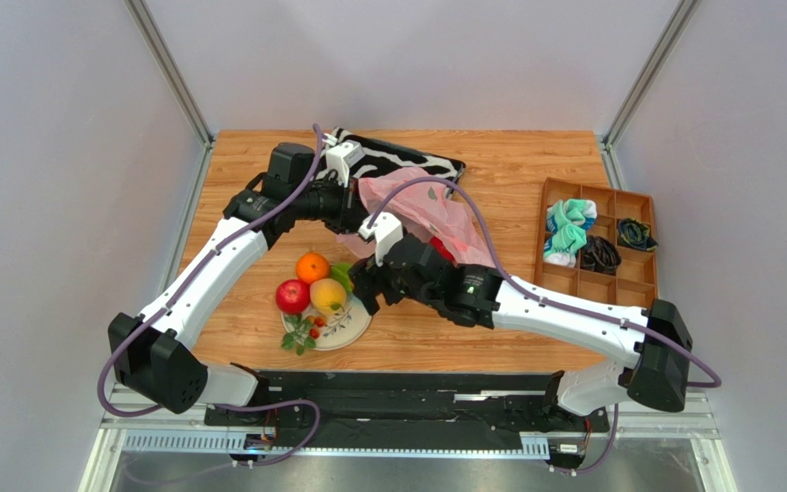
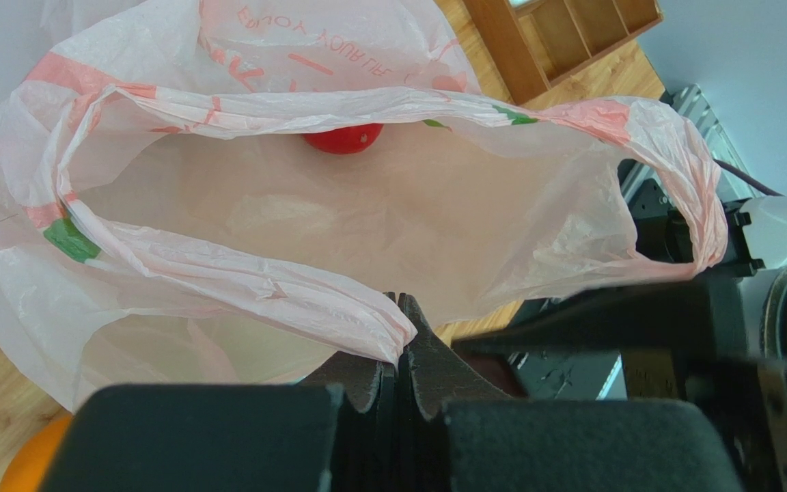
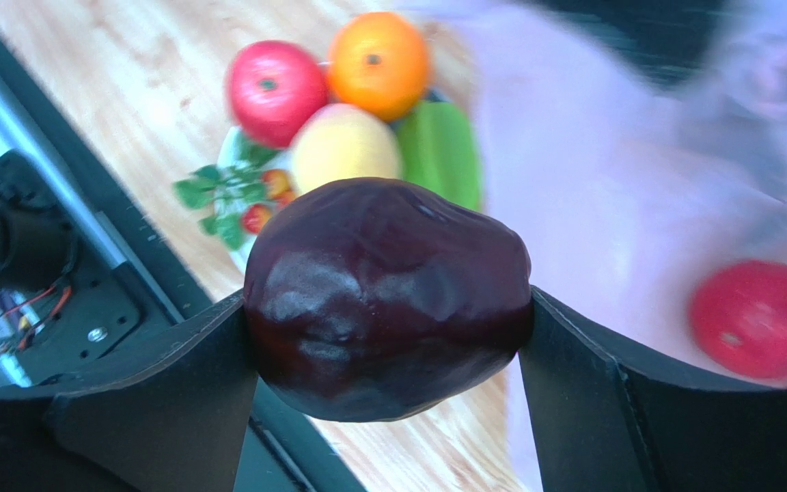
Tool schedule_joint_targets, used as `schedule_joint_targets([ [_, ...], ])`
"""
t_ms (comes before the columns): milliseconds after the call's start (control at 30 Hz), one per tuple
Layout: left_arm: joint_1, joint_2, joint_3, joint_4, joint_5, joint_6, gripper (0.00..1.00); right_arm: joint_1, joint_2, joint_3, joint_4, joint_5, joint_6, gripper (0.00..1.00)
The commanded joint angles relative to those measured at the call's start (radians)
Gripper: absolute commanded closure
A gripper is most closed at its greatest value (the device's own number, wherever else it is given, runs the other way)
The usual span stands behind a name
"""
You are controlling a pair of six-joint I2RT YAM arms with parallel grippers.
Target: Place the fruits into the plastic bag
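Your right pincer clamps the maroon fruit; your left pincer pinches the pink bag by its rim. One red fruit is bagged, and five fruits wait beyond the right pincer.

- pink plastic bag: big, crinkly, see-through, with darker pink print. The mouth is gaping wide open and the near rim is pinched flat in the left gripper.
- red one: already inside the bag, deep in at the far wall, half hidden by the rim.
- dark maroon one: glossy and lumpy, clamped in the right gripper, just beside the bag.
- orange, red apple, yellow-orange one: bunched together, touching, near the bag's left side.
- green ridged one: tucked against that bunch, the closest of them to the bag.
- berry sprig: small, leafy, a few red berries. It's the farthest from the bag.
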Motion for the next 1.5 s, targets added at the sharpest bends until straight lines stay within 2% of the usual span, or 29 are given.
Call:
schedule_joint_targets([
  [0,-0.005,-0.032,0.003,0.005,-0.008,-0.003,1.00,-0.080,-0.081,-0.038,0.025,-0.051,0.032,0.53],
  [267,-0.006,-0.031,0.004,0.004,-0.011,-0.001,1.00,-0.241,-0.164,-0.107,0.024,-0.090,0.096,0.53],
  [367,-0.006,-0.029,0.004,0.004,-0.012,0.000,1.00,-0.258,-0.155,-0.104,0.002,-0.038,0.103,0.54],
  [600,-0.008,-0.031,0.004,0.004,-0.015,0.003,1.00,-0.258,-0.040,-0.008,-0.143,0.154,0.122,0.56],
  [900,-0.012,-0.032,0.004,0.004,-0.014,0.008,1.00,-0.259,0.101,0.057,-0.091,0.287,0.116,0.56],
  [1167,-0.014,-0.029,0.006,0.004,-0.014,0.009,1.00,-0.258,0.218,0.103,-0.006,0.255,0.110,0.56],
  [1467,-0.017,-0.034,0.004,0.002,-0.015,0.011,1.00,-0.302,0.316,0.136,0.013,0.271,0.104,0.55],
])
